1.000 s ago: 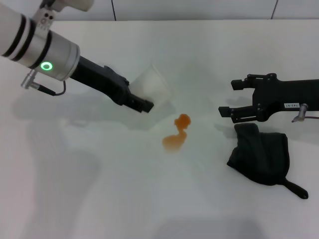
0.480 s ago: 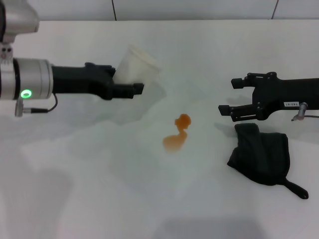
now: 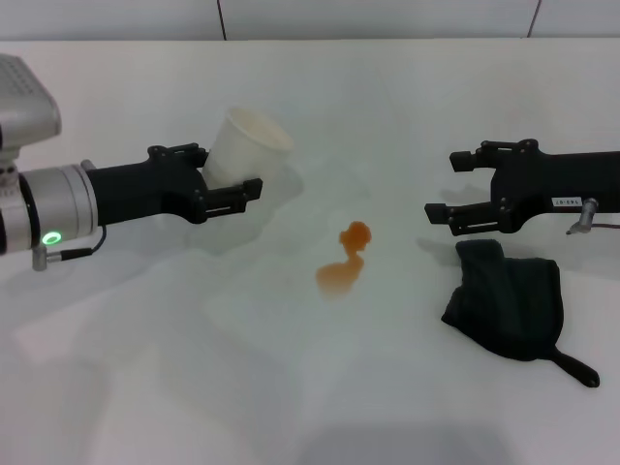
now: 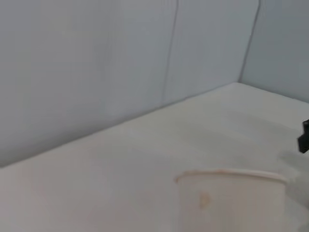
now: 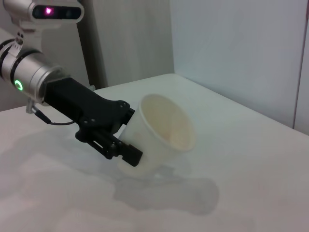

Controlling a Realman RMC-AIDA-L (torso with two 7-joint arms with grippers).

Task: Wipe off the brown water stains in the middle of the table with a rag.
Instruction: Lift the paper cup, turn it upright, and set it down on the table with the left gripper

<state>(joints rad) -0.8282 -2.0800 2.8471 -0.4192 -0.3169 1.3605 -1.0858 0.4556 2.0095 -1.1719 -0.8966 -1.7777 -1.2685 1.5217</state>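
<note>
- We see the left gripper (image 3: pixel 225 174) reaching in from the left over the tabletop (image 3: pixel 194 387), its fingers (image 3: pixel 237 190) clamped on a white paper cup (image 3: pixel 244 150).
- The cup is tilted, its open mouth turned up and toward the far right; the right wrist view shows the same cup (image 5: pixel 161 133) with a pale beige inside, and we cannot make out any liquid in it.
- In the right wrist view the left gripper (image 5: pixel 126 133) holds the cup by its lower wall, one finger (image 5: pixel 123 150) pressed along the outside.
- The left wrist view shows only the rim and upper wall of the cup (image 4: pixel 231 198), with the tabletop (image 4: pixel 120 164) stretching to the far wall.
- The brown water stains (image 3: pixel 344 260) lie in the middle of the tabletop, two joined orange-brown blobs, the smaller one farther and the larger one nearer; they sit to the right of the cup and nearer than it, apart from it.
- The right gripper (image 3: pixel 460 188) hangs at the right side, its fingers (image 3: pixel 455 219) spread apart and holding nothing.
- The rag (image 3: pixel 509 298) lies crumpled on the tabletop just beneath and nearer than the right gripper, well right of the stains, its thin strap trailing toward the near right.
</note>
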